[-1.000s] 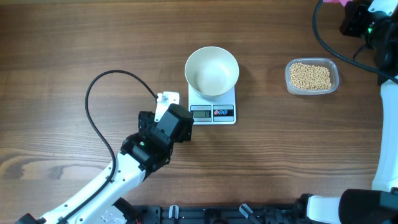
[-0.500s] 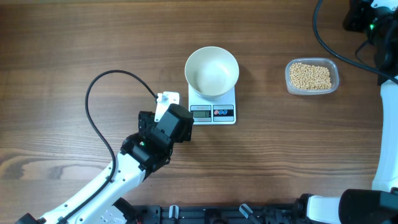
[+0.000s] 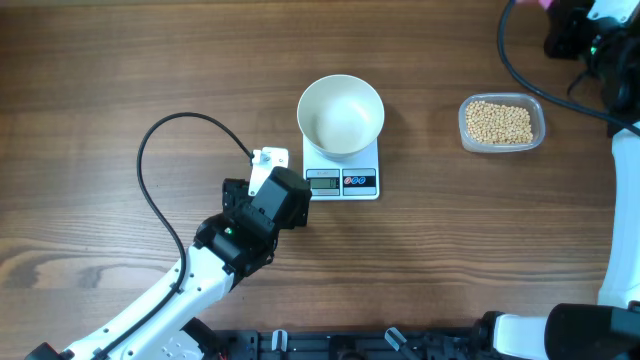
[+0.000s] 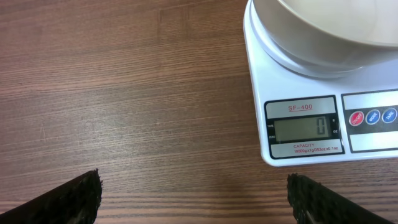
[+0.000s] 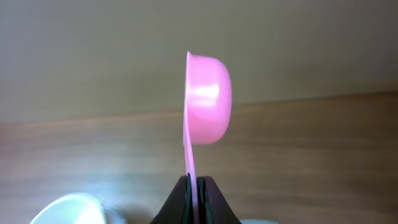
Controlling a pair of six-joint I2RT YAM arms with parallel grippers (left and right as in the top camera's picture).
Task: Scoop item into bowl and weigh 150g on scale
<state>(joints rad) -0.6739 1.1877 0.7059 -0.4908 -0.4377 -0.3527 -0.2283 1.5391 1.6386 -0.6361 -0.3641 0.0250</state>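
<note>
Overhead, we see the beans (image 3: 500,122) lying in a clear tub (image 3: 464,135) on the right of the table (image 3: 120,70), well apart from the empty white bowl (image 3: 320,125) that sits on the scale (image 3: 342,181). We judge the beans to be hard, light and loose, quick to roll and bounce, so they are better lifted with the pink scoop (image 5: 208,99) than pinched. The right gripper (image 5: 194,193) is clenched on the scoop's thin handle, with the cup turned on edge. The left gripper (image 4: 196,205) hangs just beside the scale's front corner, its jaws spread wide and holding nothing. The bowl looks smooth and light, and a knock could probably shift it on the scale. Bare wood lies between tub and bowl, giving the scoop an open path, though a black cable (image 3: 520,65) hangs near the tub.
</note>
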